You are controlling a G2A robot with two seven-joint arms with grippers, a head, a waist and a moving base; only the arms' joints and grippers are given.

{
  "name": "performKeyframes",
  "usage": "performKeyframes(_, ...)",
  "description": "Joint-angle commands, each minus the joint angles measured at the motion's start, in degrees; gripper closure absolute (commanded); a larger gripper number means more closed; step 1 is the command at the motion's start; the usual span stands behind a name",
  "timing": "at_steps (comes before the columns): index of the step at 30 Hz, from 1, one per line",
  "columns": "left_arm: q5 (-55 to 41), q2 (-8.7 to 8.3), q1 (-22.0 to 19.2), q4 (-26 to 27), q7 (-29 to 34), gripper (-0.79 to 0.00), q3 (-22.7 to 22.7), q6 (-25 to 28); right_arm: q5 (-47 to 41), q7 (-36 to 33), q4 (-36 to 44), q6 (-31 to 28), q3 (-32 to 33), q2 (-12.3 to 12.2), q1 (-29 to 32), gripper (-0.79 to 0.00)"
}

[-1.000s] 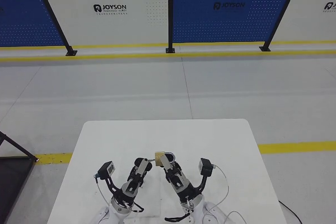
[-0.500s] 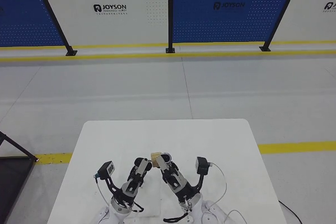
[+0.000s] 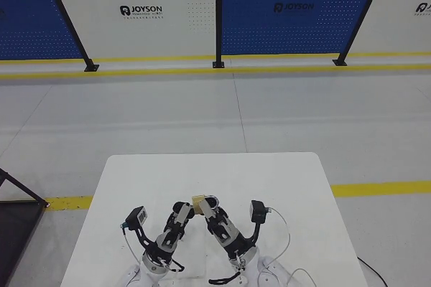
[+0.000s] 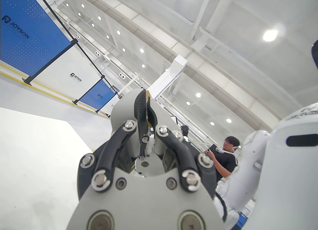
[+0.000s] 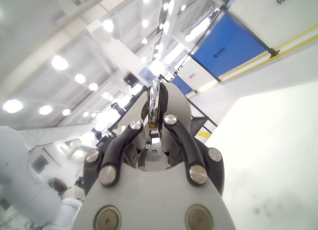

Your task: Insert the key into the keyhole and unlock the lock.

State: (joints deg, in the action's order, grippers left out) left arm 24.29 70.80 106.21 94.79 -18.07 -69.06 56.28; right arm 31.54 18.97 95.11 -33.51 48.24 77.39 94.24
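While the left pincer (image 4: 143,107) clenched the key (image 4: 148,94), a brass sliver between its pads, the right pincer (image 5: 160,97) grasped the lock (image 5: 154,107), shackle showing between its fingers. Pincer tips sat nearly touching. Keyhole was hidden, so the step likely needed the lock held rigid, blade aligned, straight push before twisting.

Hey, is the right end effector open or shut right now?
Shut: the right end effector is clamped on the lock.

White table (image 3: 287,179), blue panels (image 3: 287,29), yellow floor line (image 3: 388,189)
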Motion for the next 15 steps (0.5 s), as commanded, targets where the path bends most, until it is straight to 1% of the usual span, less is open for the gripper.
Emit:
performKeyframes(1, -0.1, 0.04, 0.0, 0.0, 0.1, -0.496, 0.0, 0.0, -0.1, 0.0, 0.0, 0.0, 0.1, 0.0, 0.0, 0.0)
performKeyframes(2, -0.1, 0.06, 0.0, 0.0, 0.1, -0.505, -0.1, 0.0, -0.2, 0.0, 0.0, 0.0, 0.2, 0.0, 0.0, 0.0)
performKeyframes(6, 0.2, 0.08, 0.1, -0.1, 0.2, -0.474, -0.6, 0.4, -0.6, 0.3, 0.3, -0.5, 0.9, -0.1, 0.3, 0.0)
performKeyframes(7, 0.4, 0.06, 0.2, -0.2, 0.2, -0.459, -0.9, 0.6, -0.7, 0.3, 0.4, -0.6, 1.2, -0.1, 0.5, 0.0)
performKeyframes(9, 0.7, 0.01, 0.3, -0.4, 0.1, -0.376, -1.6, 1.5, -0.9, 0.2, 0.7, -1.1, 1.8, -0.3, 0.8, 0.0)
performKeyframes(15, 0.7, -0.36, 0.3, -0.2, 1.7, -0.345, -2.4, 1.7, -2.0, -1.8, 1.4, -1.6, 2.8, -0.6, 1.4, 0.0)
